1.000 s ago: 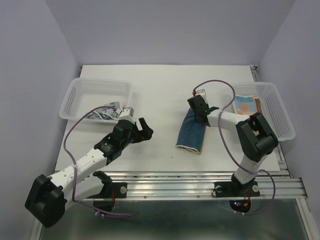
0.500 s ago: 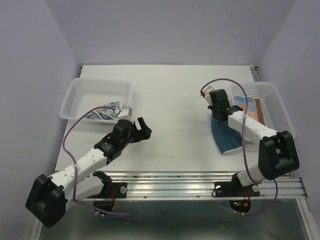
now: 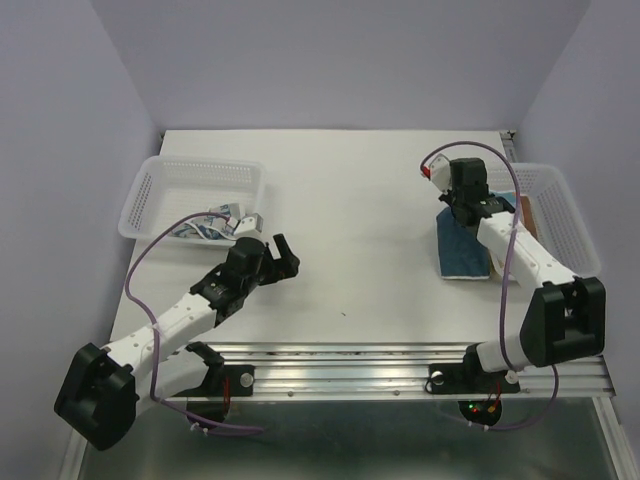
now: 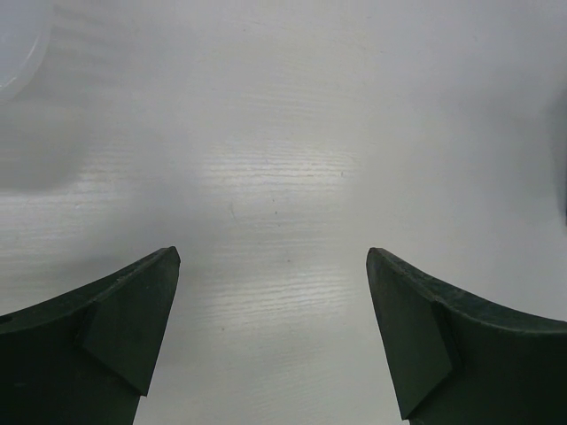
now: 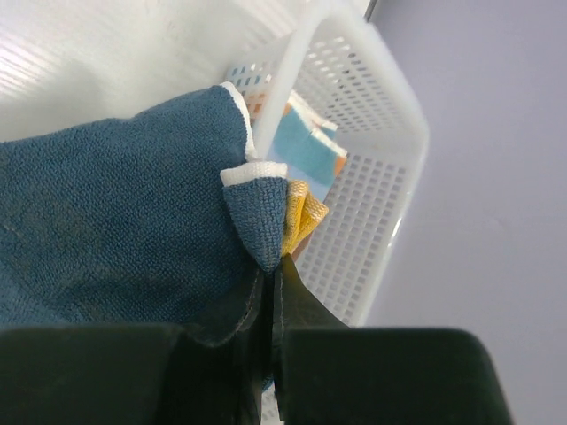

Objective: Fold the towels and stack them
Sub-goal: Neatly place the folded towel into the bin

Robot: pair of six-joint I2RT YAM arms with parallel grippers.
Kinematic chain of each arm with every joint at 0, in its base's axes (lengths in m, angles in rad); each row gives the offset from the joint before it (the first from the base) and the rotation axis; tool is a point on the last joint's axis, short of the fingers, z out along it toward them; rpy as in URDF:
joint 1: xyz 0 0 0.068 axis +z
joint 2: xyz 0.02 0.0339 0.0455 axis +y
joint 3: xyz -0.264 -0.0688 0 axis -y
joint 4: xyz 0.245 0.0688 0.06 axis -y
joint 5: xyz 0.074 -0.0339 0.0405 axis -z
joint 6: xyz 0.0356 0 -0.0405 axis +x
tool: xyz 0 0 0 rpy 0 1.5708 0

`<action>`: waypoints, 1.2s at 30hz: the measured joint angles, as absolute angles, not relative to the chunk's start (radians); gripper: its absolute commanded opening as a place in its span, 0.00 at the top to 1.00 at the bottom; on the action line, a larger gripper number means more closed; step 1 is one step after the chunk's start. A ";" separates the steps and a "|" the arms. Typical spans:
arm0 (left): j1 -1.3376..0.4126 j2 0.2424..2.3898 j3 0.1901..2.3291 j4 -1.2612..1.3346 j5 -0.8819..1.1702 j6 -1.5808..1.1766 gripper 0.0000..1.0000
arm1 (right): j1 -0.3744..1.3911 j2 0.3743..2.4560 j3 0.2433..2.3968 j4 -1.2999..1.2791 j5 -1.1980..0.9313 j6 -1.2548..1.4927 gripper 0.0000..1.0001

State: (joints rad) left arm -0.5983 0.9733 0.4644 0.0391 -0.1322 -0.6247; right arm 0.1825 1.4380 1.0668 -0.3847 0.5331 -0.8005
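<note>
Evidently the white table carries two baskets. The left basket, near the far left corner, holds a crumpled patterned towel; the right basket, by the right edge, holds folded towels. Just beside its rim is a folded dark blue towel, fuzzy and pale-hemmed, likely headed for that stack. The right gripper is clamped on its corner, while the left gripper gapes empty above bare table.
</note>
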 measured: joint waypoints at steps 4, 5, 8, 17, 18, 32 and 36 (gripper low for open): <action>-0.591 0.974 0.464 0.039 -0.133 -0.624 0.01 | 0.178 1.373 1.078 -0.389 0.480 -0.826 0.99; -0.587 0.974 0.464 0.039 -0.133 -0.622 0.01 | 0.178 1.339 1.081 -0.391 0.463 -0.833 0.99; -0.584 0.974 0.464 0.039 -0.133 -0.620 0.01 | 0.178 1.285 1.099 -0.406 0.448 -0.847 0.99; -0.566 0.979 0.464 0.039 -0.124 -0.611 0.01 | 0.178 1.088 1.119 -0.486 0.361 -0.858 0.99; -0.565 0.979 0.464 0.040 -0.121 -0.610 0.01 | 0.178 1.063 1.132 -0.508 0.358 -0.860 0.99; -0.550 1.012 0.464 0.047 -0.097 -0.604 0.01 | 0.170 1.061 1.240 -0.725 0.382 -0.904 0.99; -0.543 1.048 0.464 0.048 -0.090 -0.600 0.01 | 0.096 1.126 1.240 -0.717 0.358 -0.936 0.99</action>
State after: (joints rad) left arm -0.5426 1.0477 0.4644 0.0479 -0.0898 -0.5999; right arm 0.0963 1.1263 1.2396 -0.7174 0.3576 -0.9363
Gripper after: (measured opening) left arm 0.986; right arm 0.048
